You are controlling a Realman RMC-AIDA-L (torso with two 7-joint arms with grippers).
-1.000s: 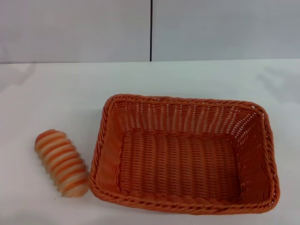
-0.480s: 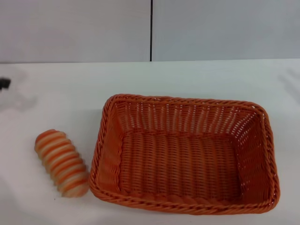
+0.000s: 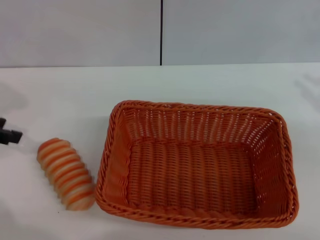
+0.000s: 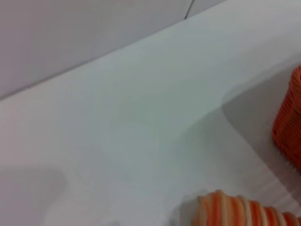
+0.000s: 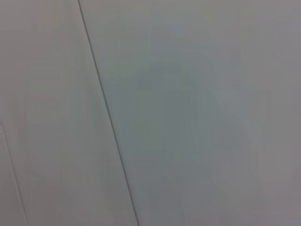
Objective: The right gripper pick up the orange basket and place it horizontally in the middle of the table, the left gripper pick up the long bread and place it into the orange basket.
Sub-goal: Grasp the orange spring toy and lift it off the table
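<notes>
Peeking in at table (image 3: 210, 82) edge, left gripper (image 3: 9, 135), finger state can't tell; long bread (image 3: 66, 174) just beside it, orange basket (image 3: 197, 165) farther past bread

Bright orange rectangular woven wicker basket (image 3: 197, 165): uniform orange throughout, with fine vertical weave lines on the sloping walls, horizontal ribbing on the floor and a braided rim. Oblong ridged loaf (image 3: 66, 173), just beside the small black claw-like left gripper (image 3: 9, 135): alternating orange and cream stripes across its width. Plain white flat tabletop (image 3: 60, 95): unmarked. Pale grey wall panels (image 3: 80, 30) beyond, divided by one thin dark vertical seam (image 3: 161, 32).
</notes>
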